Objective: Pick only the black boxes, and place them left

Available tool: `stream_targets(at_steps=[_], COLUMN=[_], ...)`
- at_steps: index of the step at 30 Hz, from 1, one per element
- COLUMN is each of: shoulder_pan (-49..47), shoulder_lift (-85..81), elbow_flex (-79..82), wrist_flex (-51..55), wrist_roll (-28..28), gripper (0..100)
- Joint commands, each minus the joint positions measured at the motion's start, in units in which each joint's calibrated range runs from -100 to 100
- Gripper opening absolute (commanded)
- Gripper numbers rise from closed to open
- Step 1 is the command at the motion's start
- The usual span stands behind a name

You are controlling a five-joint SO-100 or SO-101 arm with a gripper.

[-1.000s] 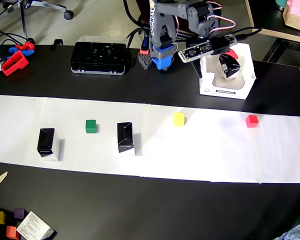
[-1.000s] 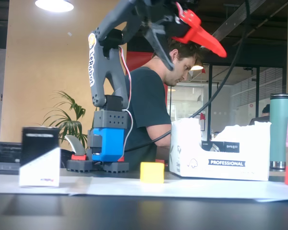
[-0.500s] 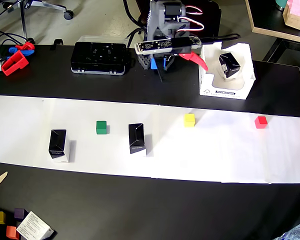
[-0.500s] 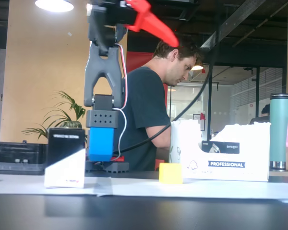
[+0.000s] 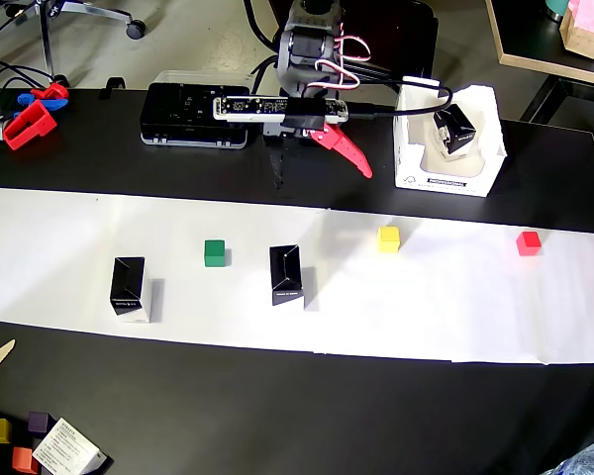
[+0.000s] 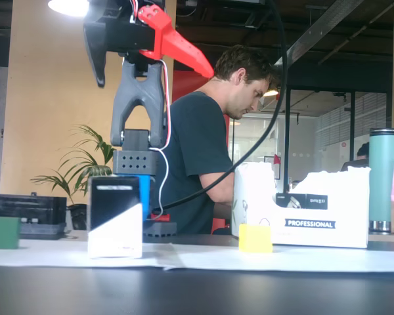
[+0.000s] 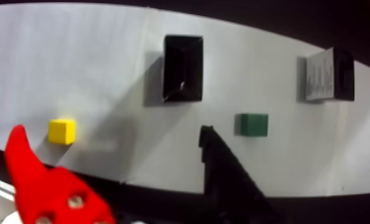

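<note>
The red-and-black two-finger gripper [image 5: 312, 156] hangs spread wide and empty, and it has swung away from the white open carton [image 5: 475, 178] toward the middle of the table. Both glossy black upright boxes, one near the centre [image 5: 286, 276] and one further left [image 5: 129, 288] in the overhead view, stand on the white paper strip [image 5: 455, 307]; the paper and everything on it have slid rightward. The near box probably comes next.

The robot arm's two-finger gripper [image 5: 312, 158], one red finger and one black, now hangs open above the dark tabletop, swung left in the overhead view from the white cardboard carton [image 5: 413, 148] it reached into a second ago. The white paper strip [image 5: 455, 297] and everything on it sits farther right.
</note>
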Motion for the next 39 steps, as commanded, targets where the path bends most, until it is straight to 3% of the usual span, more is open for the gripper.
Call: stream_targets(at_steps=[1,14,35,39], shoulder_pan=[1.0,-2.0,-9.8,-12.8], shoulder_lift=[2.3,23.2,38.5,39.1], elbow_flex=[-2.6,-6.4,-16.1,-16.2], wrist_flex=[-6.6,-19.9,-20.1,-20.0], wrist_roll=[0.4,0.3,-0.3,-6.1], gripper=[53,53,53,50])
